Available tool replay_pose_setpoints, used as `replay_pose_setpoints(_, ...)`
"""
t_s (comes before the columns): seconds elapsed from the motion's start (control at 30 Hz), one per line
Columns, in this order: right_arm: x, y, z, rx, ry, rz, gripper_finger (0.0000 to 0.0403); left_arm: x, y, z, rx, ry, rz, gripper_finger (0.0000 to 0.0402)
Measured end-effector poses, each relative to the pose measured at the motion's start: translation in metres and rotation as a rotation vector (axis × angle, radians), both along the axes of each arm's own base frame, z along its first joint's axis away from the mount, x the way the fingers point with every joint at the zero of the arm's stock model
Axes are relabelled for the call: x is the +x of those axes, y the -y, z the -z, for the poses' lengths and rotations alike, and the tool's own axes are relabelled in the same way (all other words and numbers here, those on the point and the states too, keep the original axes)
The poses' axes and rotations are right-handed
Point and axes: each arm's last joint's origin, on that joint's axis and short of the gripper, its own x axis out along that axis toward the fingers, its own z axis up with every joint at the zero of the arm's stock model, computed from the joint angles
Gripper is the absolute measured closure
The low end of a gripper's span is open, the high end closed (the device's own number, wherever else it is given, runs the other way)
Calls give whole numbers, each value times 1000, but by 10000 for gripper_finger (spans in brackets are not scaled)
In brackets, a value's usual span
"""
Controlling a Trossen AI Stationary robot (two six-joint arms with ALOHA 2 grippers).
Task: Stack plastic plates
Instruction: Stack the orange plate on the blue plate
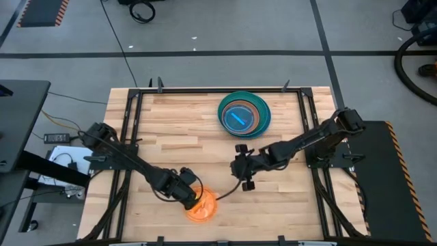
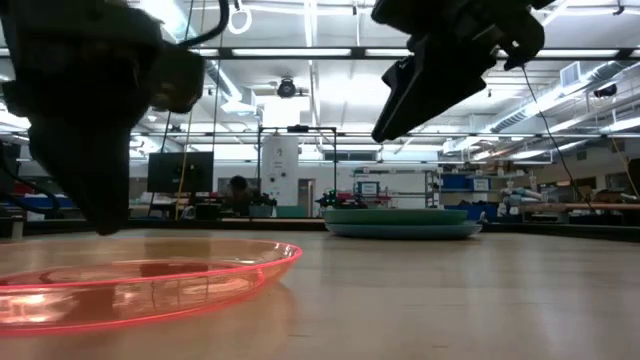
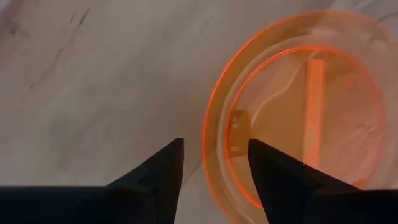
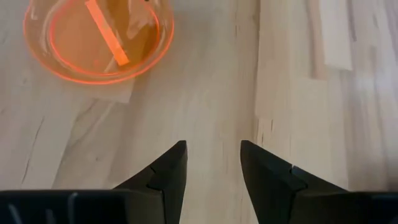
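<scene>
Light, slick orange plate (image 1: 202,206) at the desk's (image 1: 184,116) 6 o'clock: left claw (image 3: 214,163), parted, straddles its rim; right claw (image 4: 213,163) empty, parted.

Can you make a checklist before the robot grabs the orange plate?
1. Left claw open: ok.
2. One left finger on each side of the orange plate's rim: ok.
3. Orange plate lying flat on the table: ok.
4. Right claw open, holding nothing, away from the plate: ok.
5. Stack of plates ready at the far side: ok.
6. Fingers low enough to pinch the rim: cannot tell.
</scene>
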Motion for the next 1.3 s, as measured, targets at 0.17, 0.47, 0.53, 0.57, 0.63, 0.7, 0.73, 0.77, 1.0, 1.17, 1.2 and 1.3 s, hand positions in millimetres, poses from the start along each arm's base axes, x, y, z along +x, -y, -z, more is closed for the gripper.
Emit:
replay_pose_setpoints(0.17, -2, -9, -1, -7, 14, -15, 244, 3, 1, 8, -22, -29, 14, 228)
replay_pose_setpoints(0.47, -3, -28, -6, 1, 96, -87, 244, 4, 0, 10, -16, -30, 18, 270)
replay_pose_setpoints(0.53, -4, -33, -7, -19, 101, -126, 244, 5, -1, 10, 3, -19, 11, 287)
replay_pose_setpoints(0.57, -5, -35, -7, -29, 101, -144, 244, 5, -2, 10, 10, -15, 5, 296)
replay_pose_setpoints(0.63, -6, -38, -7, -39, 103, -164, 244, 7, -4, 10, 18, -10, -6, 315)
replay_pose_setpoints(0.7, -7, -40, -6, -44, 100, -174, 244, 8, -8, 10, 32, -2, -22, 337)
replay_pose_setpoints(0.73, -8, -40, -6, -45, 97, -176, 244, 9, -10, 9, 39, 2, -30, 348)
replay_pose_setpoints(0.77, -8, -41, -6, -48, 95, -175, 244, 10, -11, 9, 45, 5, -38, 360)
replay_pose_setpoints(1.0, -14, -38, 0, -88, 20, -139, 244, 17, -24, 9, 85, 17, -61, 395)
replay_pose_setpoints(1.17, -20, -33, 5, -130, -56, -77, 244, 21, -34, 9, 103, 12, -43, 398)
replay_pose_setpoints(1.2, -21, -33, 5, -127, -63, -70, 244, 22, -35, 9, 102, 10, -40, 398)
replay_pose_setpoints(1.3, -23, -32, 7, -123, -87, -52, 244, 23, -38, 8, 109, 11, -28, 399)
